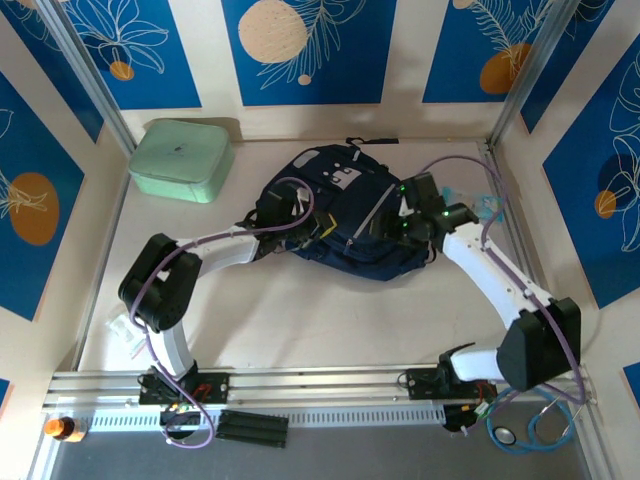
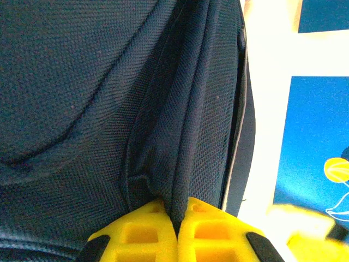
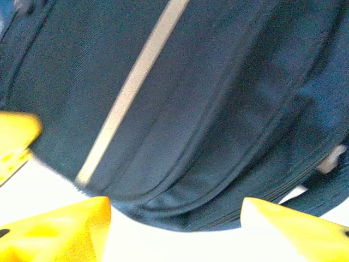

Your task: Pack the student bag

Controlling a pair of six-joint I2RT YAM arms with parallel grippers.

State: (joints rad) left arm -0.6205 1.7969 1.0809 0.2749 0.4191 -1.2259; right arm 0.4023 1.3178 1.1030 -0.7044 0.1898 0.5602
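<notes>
At the far left of the table (image 1: 300,320) sits a mint-green case (image 1: 182,158), well apart from anything I am touching. My left arm (image 1: 215,250) reaches inward from there to the left flank of the bag (image 1: 340,215), which lies flat in the middle of the table, between my two arms.

My left jaws are closed on a ridge of the bag's navy cloth. In the left wrist view the fold (image 2: 174,164) runs straight down into the seam where the two yellow pads meet. So on this side I have the bag in hand.

The bag itself seems to lie with its long axis crosswise, from my left arm toward my right, though the slumped cloth makes that hard to be sure of. Its grey stripe (image 1: 380,210) slants across the front.

On the right, my right arm (image 1: 490,265) brings its jaws against the bag's right side. They stand wide open, holding nothing. In the right wrist view the bag's rounded lower edge (image 3: 180,213) lies straight ahead in the gap, with the seams curving along it. I cannot tell whether either pad touches the cloth.

I judge the next move belongs to the right side. The left pins the cloth, and the seam lies just forward of the open right jaws.
</notes>
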